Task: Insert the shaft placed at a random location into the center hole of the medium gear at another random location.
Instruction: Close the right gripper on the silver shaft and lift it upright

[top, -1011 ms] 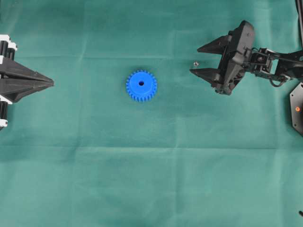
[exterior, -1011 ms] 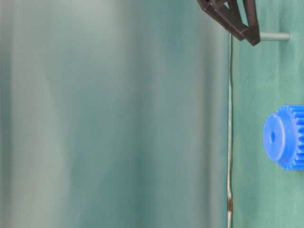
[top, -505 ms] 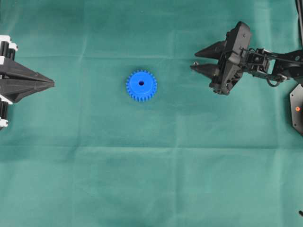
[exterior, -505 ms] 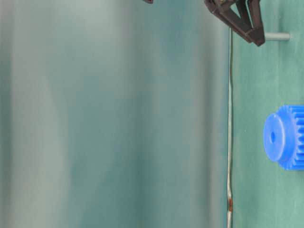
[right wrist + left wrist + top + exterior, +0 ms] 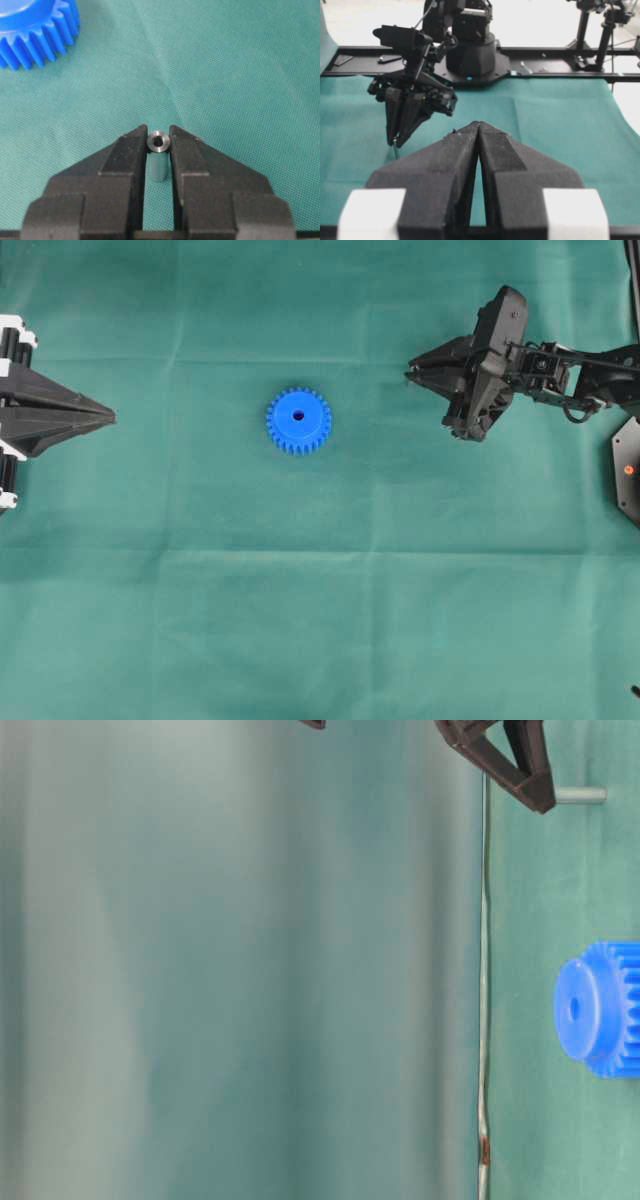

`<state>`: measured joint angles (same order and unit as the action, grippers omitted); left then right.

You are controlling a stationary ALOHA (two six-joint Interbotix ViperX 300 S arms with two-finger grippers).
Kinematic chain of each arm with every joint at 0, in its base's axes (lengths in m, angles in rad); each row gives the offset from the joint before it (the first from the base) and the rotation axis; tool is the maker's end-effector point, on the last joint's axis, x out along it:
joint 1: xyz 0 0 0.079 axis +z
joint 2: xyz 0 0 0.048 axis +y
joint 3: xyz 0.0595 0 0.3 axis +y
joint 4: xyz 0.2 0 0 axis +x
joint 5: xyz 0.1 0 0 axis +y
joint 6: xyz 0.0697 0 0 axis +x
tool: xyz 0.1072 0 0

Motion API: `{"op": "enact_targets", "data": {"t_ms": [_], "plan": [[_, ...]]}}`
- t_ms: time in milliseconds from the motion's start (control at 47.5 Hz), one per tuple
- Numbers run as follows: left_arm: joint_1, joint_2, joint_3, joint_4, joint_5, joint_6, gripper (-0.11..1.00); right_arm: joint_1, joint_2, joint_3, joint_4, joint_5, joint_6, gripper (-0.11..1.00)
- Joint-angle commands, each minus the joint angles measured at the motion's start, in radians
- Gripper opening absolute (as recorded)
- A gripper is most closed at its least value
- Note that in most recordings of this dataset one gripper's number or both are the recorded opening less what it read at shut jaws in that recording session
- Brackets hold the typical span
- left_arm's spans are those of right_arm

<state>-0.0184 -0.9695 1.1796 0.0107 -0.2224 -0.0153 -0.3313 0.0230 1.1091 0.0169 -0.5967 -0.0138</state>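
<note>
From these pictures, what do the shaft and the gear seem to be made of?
Shaft: probably metal, with a silvery-grey, slightly shiny end face and a small bore in it. Gear: likely plastic, in uniform bright blue with a matte surface and cleanly shaped teeth.

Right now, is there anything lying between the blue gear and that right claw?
Nothing: the overhead view shows only bare green cloth between the gear and the right gripper.

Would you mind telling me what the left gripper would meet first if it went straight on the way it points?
Probably nothing near: the left gripper points along bare green cloth, and the medium gear seems just off-line.
</note>
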Motion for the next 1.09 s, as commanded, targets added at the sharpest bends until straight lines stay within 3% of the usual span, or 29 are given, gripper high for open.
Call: {"op": "enact_targets", "data": {"t_ms": [0,168,547,1074], "plan": [[-0.002,0.003,-0.026,0.003,-0.005,-0.002,0.0,-0.002,-0.015,-0.018,0.0,0.008,-0.002,0.14],[-0.003,0.003,-0.026,0.003,0.002,-0.002,0.0,-0.002,-0.086,-0.031,0.005,0.06,0.003,0.14],[-0.002,0.003,-0.026,0.003,0.006,-0.009,0.0,0.003,-0.264,-0.092,0.005,0.295,0.009,0.14],[-0.003,0.003,-0.026,0.003,0.008,-0.009,0.0,0.014,-0.264,-0.094,0.011,0.293,0.012,0.14]]}}
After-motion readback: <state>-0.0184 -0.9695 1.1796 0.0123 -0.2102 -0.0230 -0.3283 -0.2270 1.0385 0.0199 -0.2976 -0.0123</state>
